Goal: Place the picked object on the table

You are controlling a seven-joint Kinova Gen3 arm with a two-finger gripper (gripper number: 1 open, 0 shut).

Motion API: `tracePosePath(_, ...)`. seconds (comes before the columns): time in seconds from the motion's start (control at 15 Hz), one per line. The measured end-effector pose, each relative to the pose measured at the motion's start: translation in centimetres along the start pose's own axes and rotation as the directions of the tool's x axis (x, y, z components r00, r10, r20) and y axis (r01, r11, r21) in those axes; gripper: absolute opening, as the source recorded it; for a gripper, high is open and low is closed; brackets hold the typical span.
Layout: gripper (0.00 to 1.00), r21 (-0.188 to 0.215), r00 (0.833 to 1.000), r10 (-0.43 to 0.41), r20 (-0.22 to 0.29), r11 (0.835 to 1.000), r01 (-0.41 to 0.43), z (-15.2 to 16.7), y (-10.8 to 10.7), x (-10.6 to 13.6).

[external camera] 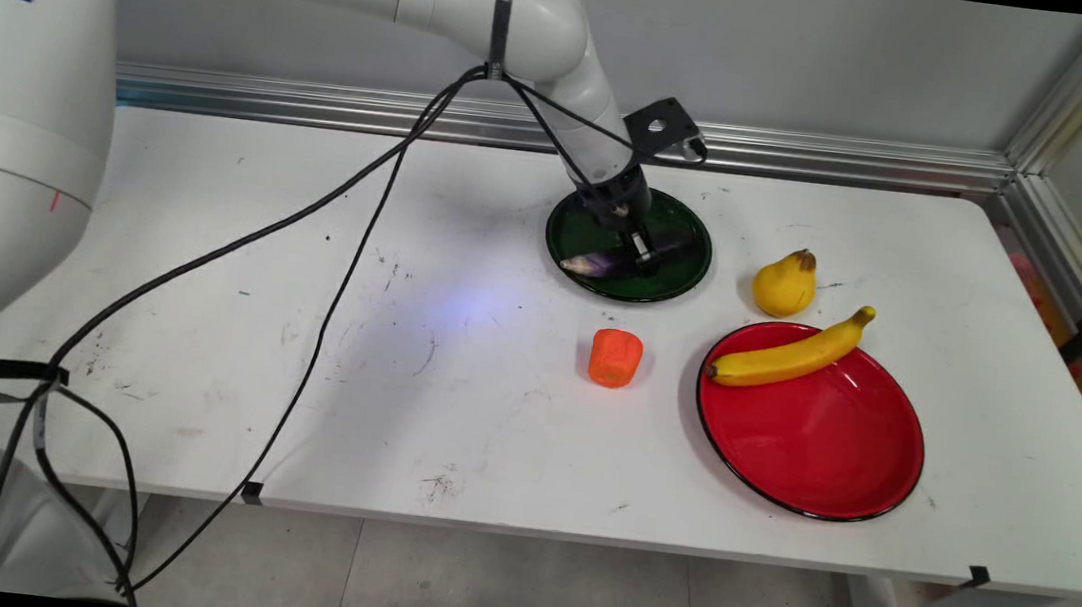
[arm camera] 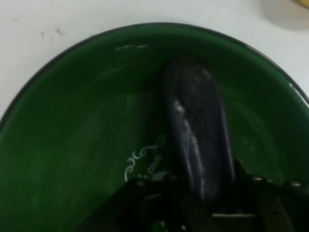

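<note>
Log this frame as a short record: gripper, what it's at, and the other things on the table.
gripper: down in the green plate, at the eggplant; finger state unclear
eggplant: purple, lying in the green plate
carrot: on the table, near side of the green plate
pear: on the table, right of the green plate
banana: across the red plate's far rim

White scuffed table [external camera: 489,419], grey wall [external camera: 778,57], aluminium frame rail [external camera: 818,155], tiled floor [external camera: 522,583]
</note>
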Motion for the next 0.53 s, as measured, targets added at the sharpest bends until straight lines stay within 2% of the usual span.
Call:
tracePosePath(0.33,0.00,0.001,1.000,0.031,0.002,1.000,-0.031,-0.6,0.0,-0.2)
tracePosePath(0.53,0.00,0.004,0.999,0.054,-0.005,0.999,-0.054,-2.0,0.3,-0.2)
